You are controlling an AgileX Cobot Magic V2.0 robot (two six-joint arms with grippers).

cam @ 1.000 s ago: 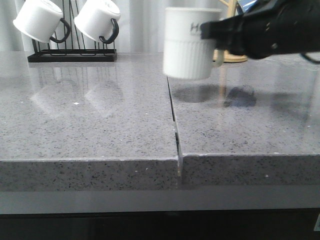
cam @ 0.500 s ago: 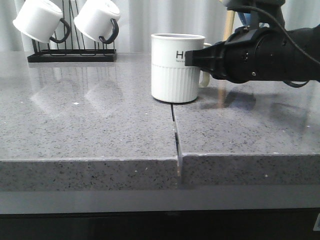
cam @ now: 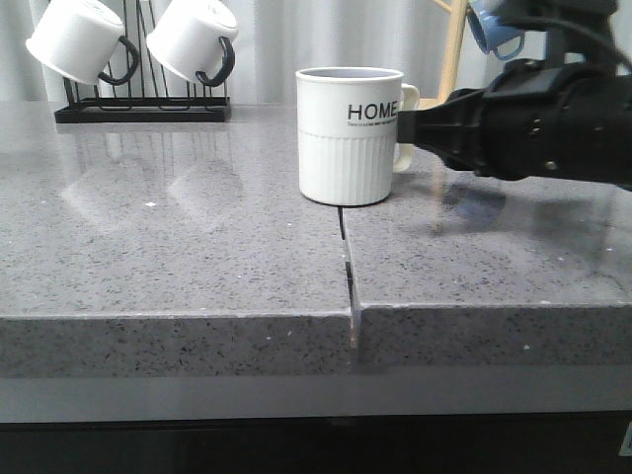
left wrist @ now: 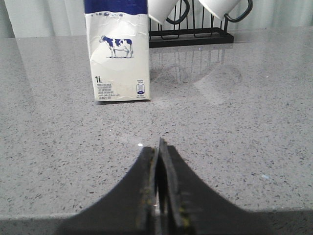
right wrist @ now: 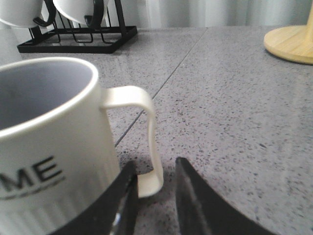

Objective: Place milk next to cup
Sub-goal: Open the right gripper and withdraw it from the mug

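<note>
**Front view: mug down on the counter, carton still waiting**

Front view — the cup (cam: 350, 135) now stands upright on the grey counter (cam: 178, 257), astride the seam between the two slabs, "HOME" facing the camera and its handle pointing toward the right gripper (cam: 407, 128). Earlier it hung in the air in that gripper's hold; then it touched down. The right wrist view shows the fingers (right wrist: 195, 196) parted by a narrow gap with the handle between them, no longer clearly pinching it — the cup appears released. That would leave the milk (left wrist: 117, 49) as the remaining work. It stands upright, long axis vertical, cow face toward the left gripper (left wrist: 159, 191), whose fingers are pressed together, empty, well short of the carton. Behind it, a black mug rack (left wrist: 195, 29).
</note>
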